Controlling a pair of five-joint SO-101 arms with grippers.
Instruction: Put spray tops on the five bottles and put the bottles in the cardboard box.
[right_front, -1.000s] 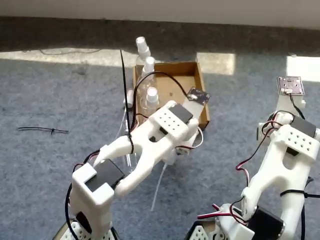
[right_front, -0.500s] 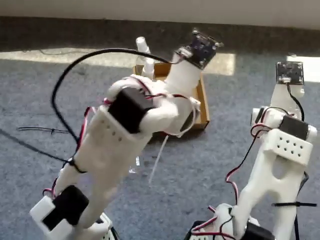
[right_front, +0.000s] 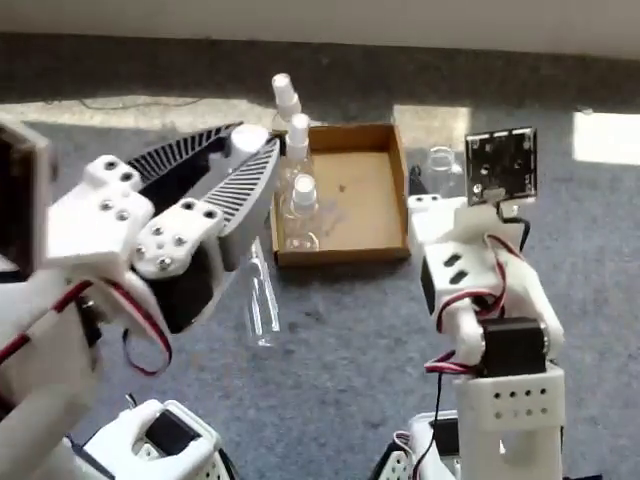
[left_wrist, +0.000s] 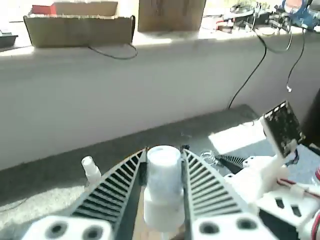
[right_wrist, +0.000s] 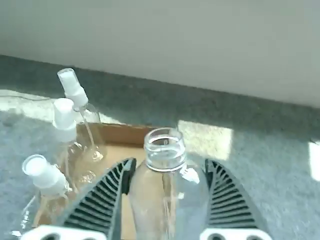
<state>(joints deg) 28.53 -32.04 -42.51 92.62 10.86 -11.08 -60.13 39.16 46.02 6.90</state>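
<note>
- Left gripper (left_wrist: 163, 150) is closed on a white spray top (left_wrist: 162, 185). Its two black ribbed fingers (left_wrist: 112, 185) press the cap from either side, and the cap's flat end pokes out just past the fingertips.
- From above, the left gripper (right_front: 255, 138) is raised off the grey carpet (right_front: 560, 220). It holds the spray top (right_front: 248, 142) at its tip, just beside the near-side wall of the cardboard box (right_front: 400, 190).
- A loose bottle (right_front: 260, 295), clear and without a cap, shows on the carpet below that gripper, partly hidden behind one finger.
- Right gripper (right_wrist: 170, 162) grips an open bottle (right_wrist: 164, 145). The clear body sits upright between the two ribbed fingers (right_wrist: 102, 197), and the bare threaded neck rises above the fingertips.
- Seen from above, the open bottle (right_front: 440, 160) is just outside the box wall on the right gripper's side.
- Ahead of the right gripper and off to one side, the cardboard box (right_wrist: 125, 134) holds three capped bottles (right_wrist: 64, 112). They stand in a row against the box's far side from this gripper.
- From above, the three capped bottles (right_front: 298, 130) line the box wall nearest the left gripper's fingertips.
</note>
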